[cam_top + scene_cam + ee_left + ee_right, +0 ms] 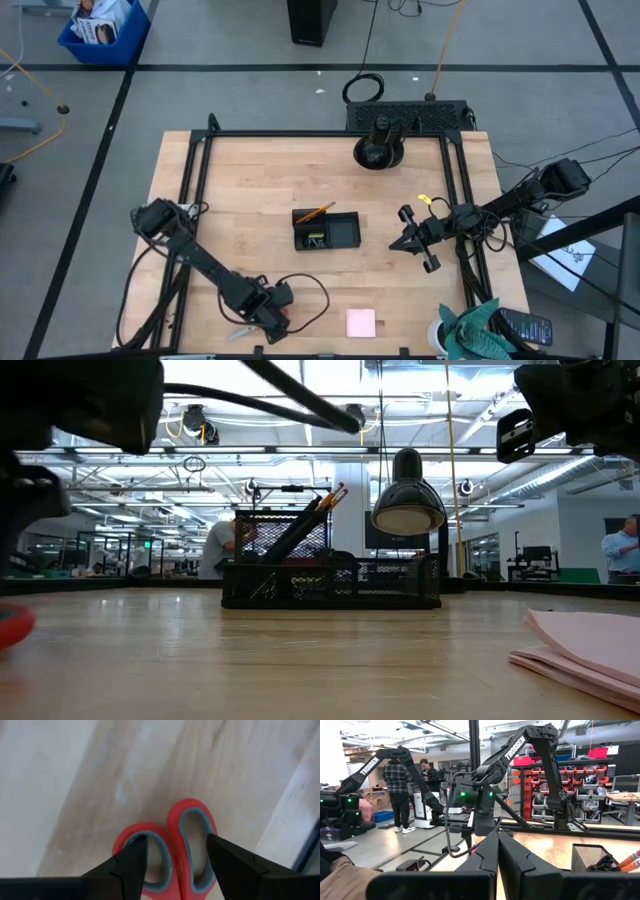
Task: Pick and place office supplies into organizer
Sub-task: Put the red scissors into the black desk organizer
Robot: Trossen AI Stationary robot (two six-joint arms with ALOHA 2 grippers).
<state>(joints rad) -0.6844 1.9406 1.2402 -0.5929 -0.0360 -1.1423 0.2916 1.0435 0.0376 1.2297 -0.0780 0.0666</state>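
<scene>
The red-handled scissors (pixel 180 845) lie flat on the table near its near edge, and their blades (pixel 240 333) stick out past my left gripper (pixel 268 312). My left gripper (pixel 175 857) is open above the handle loops, pointing down. The black mesh organizer (pixel 327 230) sits mid-table with orange pencils (pixel 315 213) leaning in it. It also shows in the low view as the organizer (pixel 330 575). The pink sticky-note pad (pixel 361 322) lies flat near the near edge. My right gripper (pixel 415 240) hovers shut to the right of the organizer, holding nothing. My left gripper comes at the scissors' handle end from above. One finger (pixel 131 862) is over the smaller loop (pixel 150 837) and the other finger (pixel 227 862) is just outside the larger loop (pixel 192 815). I cannot tell whether either finger touches. The scissors lie flat on the table.
A round black stand with a lamp head (pixel 378 150) is at the far edge. A teal plant stands by the near right corner. A black frame rail (pixel 458 200) runs along the table's sides. People stand in the room beyond (pixel 397 785).
</scene>
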